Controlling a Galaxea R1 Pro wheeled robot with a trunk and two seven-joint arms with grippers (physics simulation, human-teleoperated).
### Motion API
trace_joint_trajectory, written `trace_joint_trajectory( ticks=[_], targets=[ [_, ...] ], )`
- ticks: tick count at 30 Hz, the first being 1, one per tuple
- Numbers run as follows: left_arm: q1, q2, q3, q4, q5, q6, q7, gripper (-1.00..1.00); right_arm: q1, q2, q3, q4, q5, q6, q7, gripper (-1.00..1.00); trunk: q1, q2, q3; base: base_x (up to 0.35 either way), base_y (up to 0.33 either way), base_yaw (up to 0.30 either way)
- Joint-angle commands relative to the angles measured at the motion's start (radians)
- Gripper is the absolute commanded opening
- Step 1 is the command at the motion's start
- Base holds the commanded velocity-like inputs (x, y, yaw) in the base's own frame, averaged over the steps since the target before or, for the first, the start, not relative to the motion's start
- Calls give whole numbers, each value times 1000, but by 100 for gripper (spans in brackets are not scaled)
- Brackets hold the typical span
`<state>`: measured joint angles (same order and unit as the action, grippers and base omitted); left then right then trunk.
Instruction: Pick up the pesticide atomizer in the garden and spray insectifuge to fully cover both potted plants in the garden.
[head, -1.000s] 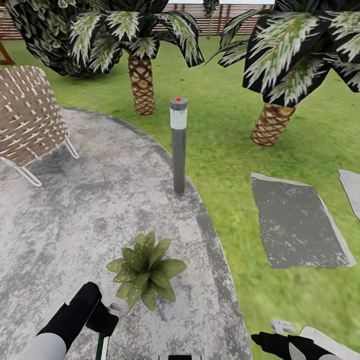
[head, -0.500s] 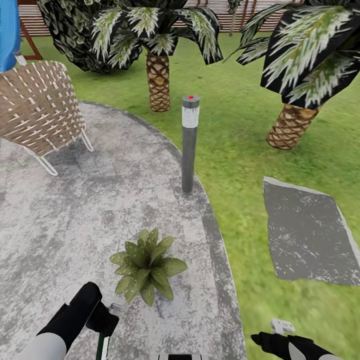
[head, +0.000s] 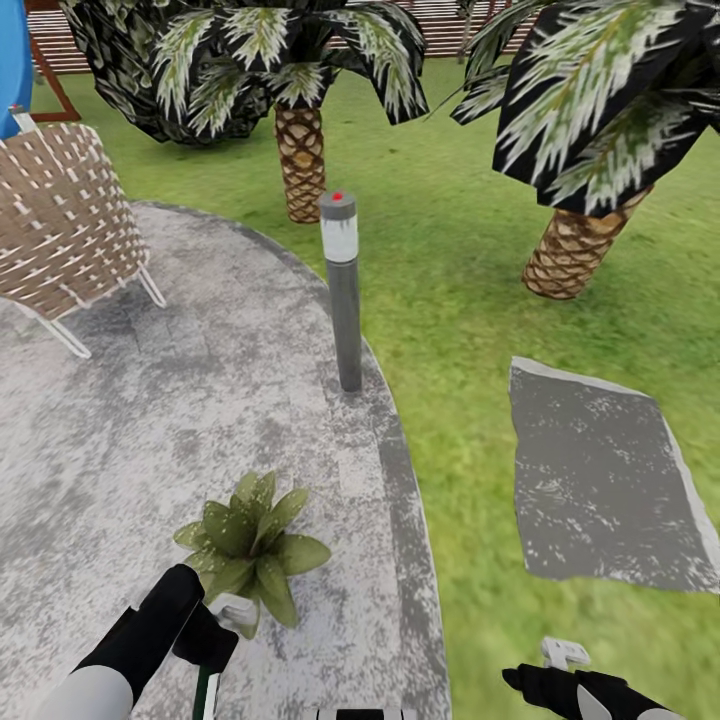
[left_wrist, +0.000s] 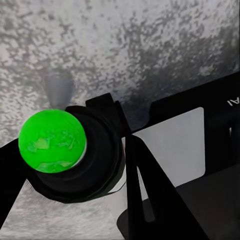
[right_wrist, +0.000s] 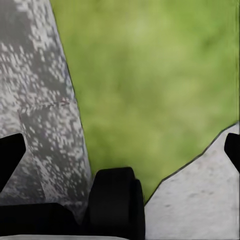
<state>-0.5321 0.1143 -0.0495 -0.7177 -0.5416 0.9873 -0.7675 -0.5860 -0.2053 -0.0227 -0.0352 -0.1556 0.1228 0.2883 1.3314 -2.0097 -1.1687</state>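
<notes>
Left hand (head: 212, 640) sits low over the grey stone patio (head: 130, 440), just beside the near leaves of one potted plant (head: 250, 545). In the left wrist view a green round-ended object (left_wrist: 52, 141) sits seated between the dark fingers; this is probably the pesticide atomizer seen end-on, so the left hand reads as clenched on it, though the angle is poor and the red top is not visible. The head view shows a thin dark-green shaft with a pale stripe below that hand, consistent with the bottle. Right hand (head: 560, 670) hangs over the lawn (head: 450, 280) near the patio's curved edge, fingers spread apart, holding nothing. Step in hand, by judgement: pickup done, spraying of the first plant. Next move calls for aiming the nozzle at the rosette's centre and sweeping across all leaves. The lamp post (head: 343, 290) stands at the patio edge beyond the plant.
</notes>
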Motion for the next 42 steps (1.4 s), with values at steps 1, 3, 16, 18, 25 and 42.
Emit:
trace_joint_trajectory(
  ticks=[1, 3, 16, 18, 25, 42],
  targets=[
    [0, 1, -3, -2, -11, 2, -10, -100, 0, 0, -2, -2, -9, 8, 3, 100, 0, 0, 0, 101, -110, 22],
    [0, 1, -3, -1, -11, 2, -9, -100, 0, 0, -2, -2, -9, 8, 3, 100, 0, 0, 2, 39, -42, 82],
    [0, 1, -6, 1, -11, 3, -9, -100, 0, 0, -2, -2, -9, 8, 3, 100, 0, 0, 16, 3, -3, 39],
    [0, 1, -6, 1, -11, 3, -10, -100, 0, -1, -2, -2, -9, 8, 3, 100, 0, 0, 19, 0, 0, 0],
    [0, -1, -6, 1, -10, 2, -10, -100, 0, -1, -2, -2, -9, 8, 3, 100, 0, 0, 29, 0, -46, 0],
    [0, -1, -7, 1, -9, 3, -10, -100, 0, -2, -2, -2, -9, 8, 3, 100, 0, 0, 33, 0, -160, 80]
  ],
)
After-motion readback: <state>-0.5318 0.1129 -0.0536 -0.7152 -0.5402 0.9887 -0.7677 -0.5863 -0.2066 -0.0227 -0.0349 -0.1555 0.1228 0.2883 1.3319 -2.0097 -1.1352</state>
